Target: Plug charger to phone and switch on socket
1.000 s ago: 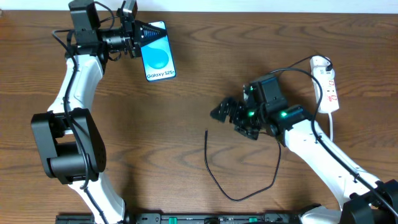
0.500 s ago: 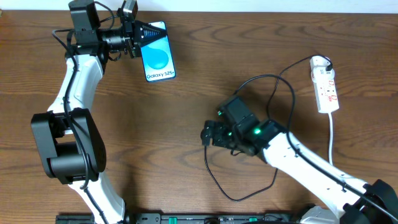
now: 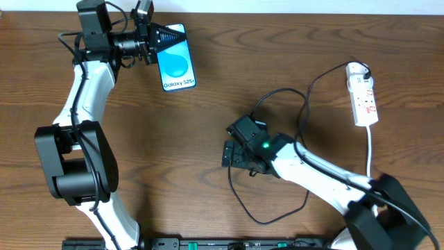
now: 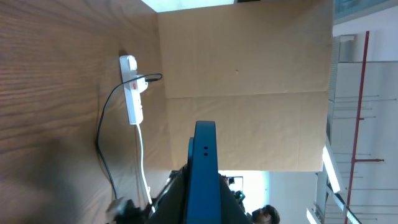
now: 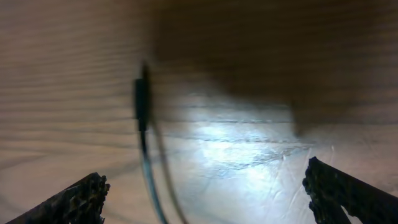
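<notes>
the left pincer is clamping the phone by its far end near the far left corner of the counter, probably bracing it so the free end is facing the charger. the right pincer, jaws standing wide apart, is hovering just over the charger's plug tip mid-counter, seemingly lining up a grasp. the socket is lying by the right edge.

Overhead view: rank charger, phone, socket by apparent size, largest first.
1. charger: longest span by far, though thin.
2. phone: roughly socket length, clearly wider.
3. socket: narrowest body.
Phone may sit nearer the camera, so 2 versus 3 is unsure.
</notes>
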Controlling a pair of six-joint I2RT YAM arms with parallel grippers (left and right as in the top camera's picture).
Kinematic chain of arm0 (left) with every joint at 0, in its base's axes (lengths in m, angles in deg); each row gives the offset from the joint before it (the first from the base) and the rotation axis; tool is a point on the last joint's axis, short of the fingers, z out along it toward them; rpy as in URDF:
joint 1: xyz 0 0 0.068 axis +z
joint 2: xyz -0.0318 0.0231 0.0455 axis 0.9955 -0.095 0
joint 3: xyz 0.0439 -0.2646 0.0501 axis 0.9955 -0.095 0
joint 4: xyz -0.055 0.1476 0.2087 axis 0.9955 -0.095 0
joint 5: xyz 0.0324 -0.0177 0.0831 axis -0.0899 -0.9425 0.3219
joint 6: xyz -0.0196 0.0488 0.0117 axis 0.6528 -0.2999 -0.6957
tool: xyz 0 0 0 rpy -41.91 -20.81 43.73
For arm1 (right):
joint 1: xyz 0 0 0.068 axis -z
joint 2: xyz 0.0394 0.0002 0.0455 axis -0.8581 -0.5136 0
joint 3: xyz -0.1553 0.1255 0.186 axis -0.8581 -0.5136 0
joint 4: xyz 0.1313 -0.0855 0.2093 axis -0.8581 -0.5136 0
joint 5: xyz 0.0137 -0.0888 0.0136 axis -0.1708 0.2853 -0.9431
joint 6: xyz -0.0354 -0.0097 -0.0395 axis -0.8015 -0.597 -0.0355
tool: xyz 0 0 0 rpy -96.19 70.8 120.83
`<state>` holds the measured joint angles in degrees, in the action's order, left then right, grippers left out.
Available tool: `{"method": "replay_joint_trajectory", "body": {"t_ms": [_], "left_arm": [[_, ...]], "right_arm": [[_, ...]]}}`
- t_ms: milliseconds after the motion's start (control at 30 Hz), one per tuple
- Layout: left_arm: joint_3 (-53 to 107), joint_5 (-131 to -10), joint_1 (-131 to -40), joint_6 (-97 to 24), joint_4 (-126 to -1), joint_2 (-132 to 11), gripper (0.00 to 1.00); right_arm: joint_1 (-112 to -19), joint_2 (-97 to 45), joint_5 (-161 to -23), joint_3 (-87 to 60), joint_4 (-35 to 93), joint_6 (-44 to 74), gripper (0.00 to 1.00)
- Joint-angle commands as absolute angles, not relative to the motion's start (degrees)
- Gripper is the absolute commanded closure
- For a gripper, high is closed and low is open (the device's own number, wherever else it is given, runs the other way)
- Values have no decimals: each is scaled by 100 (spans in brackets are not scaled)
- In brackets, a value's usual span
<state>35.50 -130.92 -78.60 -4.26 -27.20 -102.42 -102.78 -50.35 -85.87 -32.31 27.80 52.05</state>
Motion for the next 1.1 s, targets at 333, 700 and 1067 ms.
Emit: {"method": "replay_joint_trajectory", "body": {"t_ms": [333, 700, 1067], "left_arm": [[3539, -13266, -7835, -524, -2687, -10061, 93], [3539, -13262, -7835, -524, -2687, -10061, 93], [3539, -13203, -7835, -524, -2689, -10061, 93]], "right_arm": [[-10304, -5993, -8546, -2287, 2262, 4982, 4], [-10309, -6207, -8139, -2031, 1989, 5085, 23], [-10313, -6207, -7949, -2031, 1908, 5142, 44]]}}
